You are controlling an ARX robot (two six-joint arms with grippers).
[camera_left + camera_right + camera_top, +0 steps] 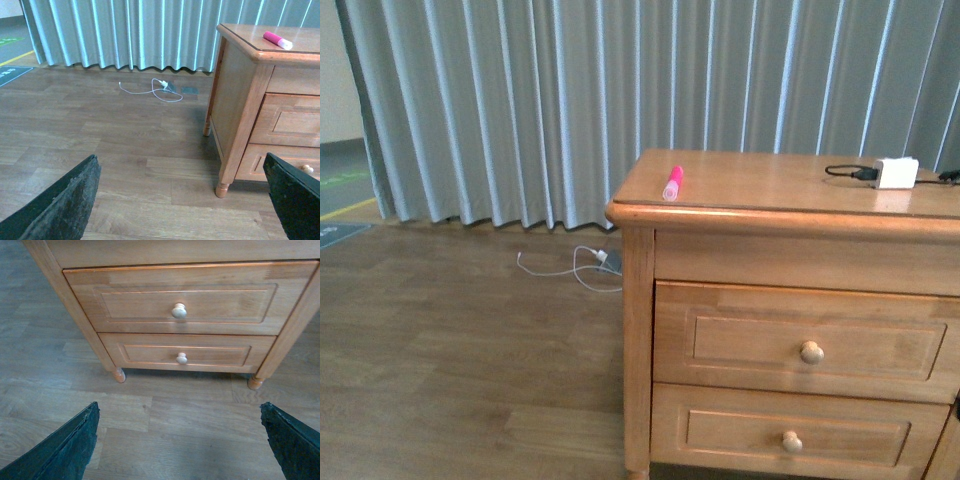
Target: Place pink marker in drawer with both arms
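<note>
The pink marker (672,183) lies near the front left corner of the wooden tabletop (770,185), above the closed drawer (810,340). A grey curtain (570,100) hangs behind, over the plank floor (440,350). The left claw (182,210) and the right claw (180,445) both gape wide, holding nothing.
</note>
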